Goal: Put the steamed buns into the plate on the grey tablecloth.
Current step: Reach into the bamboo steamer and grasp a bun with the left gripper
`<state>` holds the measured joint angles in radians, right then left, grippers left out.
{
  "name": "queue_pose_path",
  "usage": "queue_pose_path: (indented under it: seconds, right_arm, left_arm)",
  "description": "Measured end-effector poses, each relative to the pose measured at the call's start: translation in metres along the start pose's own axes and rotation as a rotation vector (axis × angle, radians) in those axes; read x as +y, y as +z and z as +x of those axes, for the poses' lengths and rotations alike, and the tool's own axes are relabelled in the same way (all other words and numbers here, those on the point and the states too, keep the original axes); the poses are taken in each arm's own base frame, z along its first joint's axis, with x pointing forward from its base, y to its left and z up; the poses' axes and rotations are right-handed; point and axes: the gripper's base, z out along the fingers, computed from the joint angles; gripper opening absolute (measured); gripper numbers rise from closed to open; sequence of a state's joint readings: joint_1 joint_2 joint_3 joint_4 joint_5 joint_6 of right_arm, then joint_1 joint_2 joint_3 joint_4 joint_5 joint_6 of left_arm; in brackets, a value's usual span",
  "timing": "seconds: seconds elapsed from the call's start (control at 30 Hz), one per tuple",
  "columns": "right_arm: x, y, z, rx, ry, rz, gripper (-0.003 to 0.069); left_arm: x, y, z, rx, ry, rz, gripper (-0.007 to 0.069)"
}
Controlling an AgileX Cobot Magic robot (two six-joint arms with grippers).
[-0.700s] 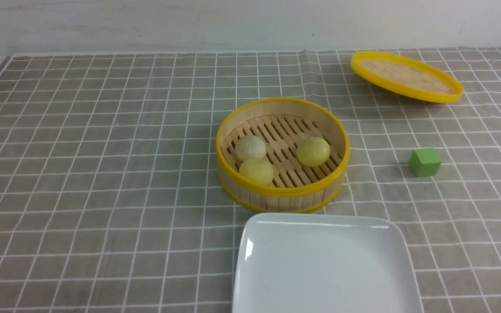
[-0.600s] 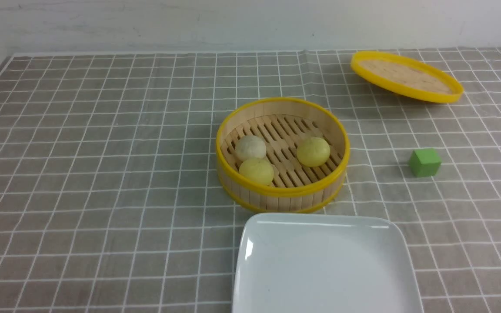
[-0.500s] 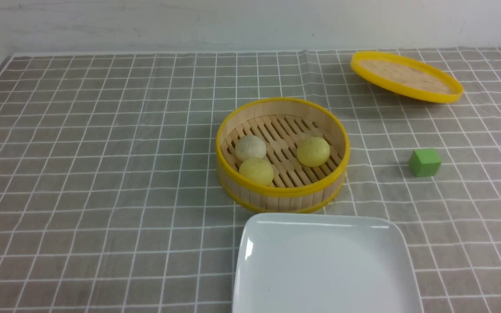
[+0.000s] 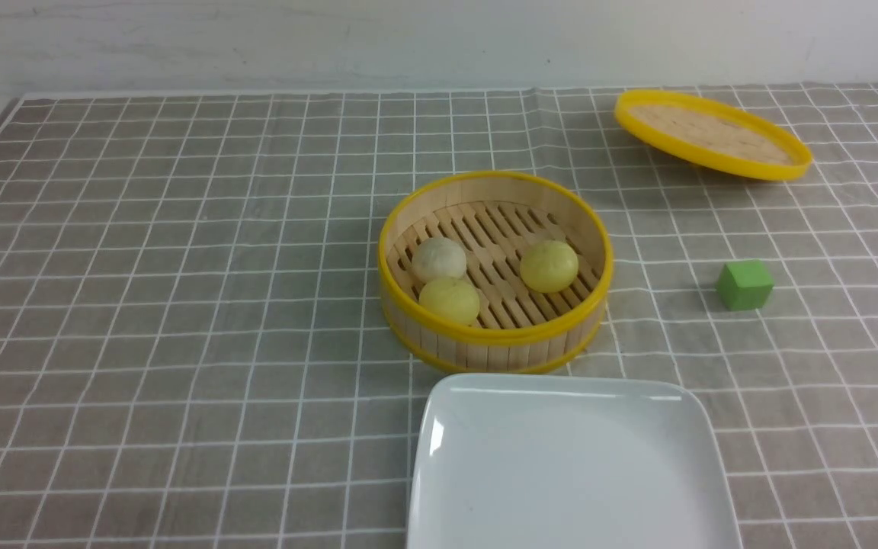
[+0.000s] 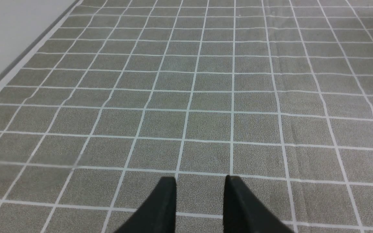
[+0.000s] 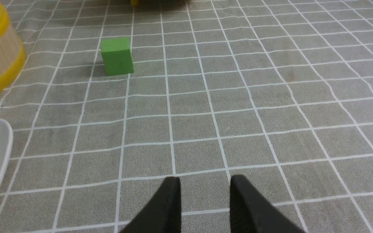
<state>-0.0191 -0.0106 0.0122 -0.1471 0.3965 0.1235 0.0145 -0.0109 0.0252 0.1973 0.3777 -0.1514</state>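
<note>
No shift since earlier: steamed buns static; left hand, right hand parted, empty.

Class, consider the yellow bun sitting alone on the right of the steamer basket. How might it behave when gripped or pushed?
The yellow bun looks smooth and rounded, so it may roll or slip if nudged off-centre. It is small, so probably light. The steamer basket wall around it would likely stop a push.
</note>
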Motion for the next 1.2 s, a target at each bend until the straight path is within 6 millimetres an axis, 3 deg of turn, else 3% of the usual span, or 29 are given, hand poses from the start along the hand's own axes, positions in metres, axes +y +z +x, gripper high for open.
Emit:
queue_pose_path:
  seconds: [0.8, 0.9, 0.97, 1.0, 1.03, 1.07, 1.1, 1.2]
  right_arm:
    - [-0.001, 0.0, 0.0, -0.001, -0.024, 0.01, 0.0239]
    - [-0.001, 0.0, -0.001, -0.015, -0.022, 0.011, 0.0239]
    - [0.003, 0.001, -0.003, -0.04, 0.162, -0.032, 0.0239]
    - [0.006, 0.001, -0.004, -0.051, 0.364, -0.076, 0.0239]
    - [0.007, 0.001, -0.004, -0.05, 0.409, -0.083, 0.0239]
    - [0.01, 0.0, -0.006, -0.054, 0.617, -0.128, 0.0239]
    - [0.011, 0.0, -0.007, -0.051, 0.751, -0.155, 0.0239]
    - [0.014, 0.0, -0.008, -0.041, 0.959, -0.198, 0.0239]
  left_arm:
    - [0.001, 0.0, 0.0, 0.001, 0.02, -0.012, 0.0241]
    - [-0.003, 0.0, -0.001, -0.005, -0.172, 0.034, 0.0241]
    - [-0.01, 0.0, -0.002, -0.006, -0.512, 0.111, 0.0241]
    - [-0.013, -0.001, -0.004, 0.003, -0.717, 0.154, 0.0241]
    - [-0.013, -0.001, -0.004, 0.004, -0.751, 0.161, 0.0241]
    - [-0.017, -0.002, -0.007, 0.013, -1.006, 0.215, 0.0241]
    - [-0.018, -0.002, -0.009, 0.02, -1.137, 0.241, 0.0241]
    - [-0.02, -0.003, -0.011, 0.034, -1.313, 0.278, 0.0241]
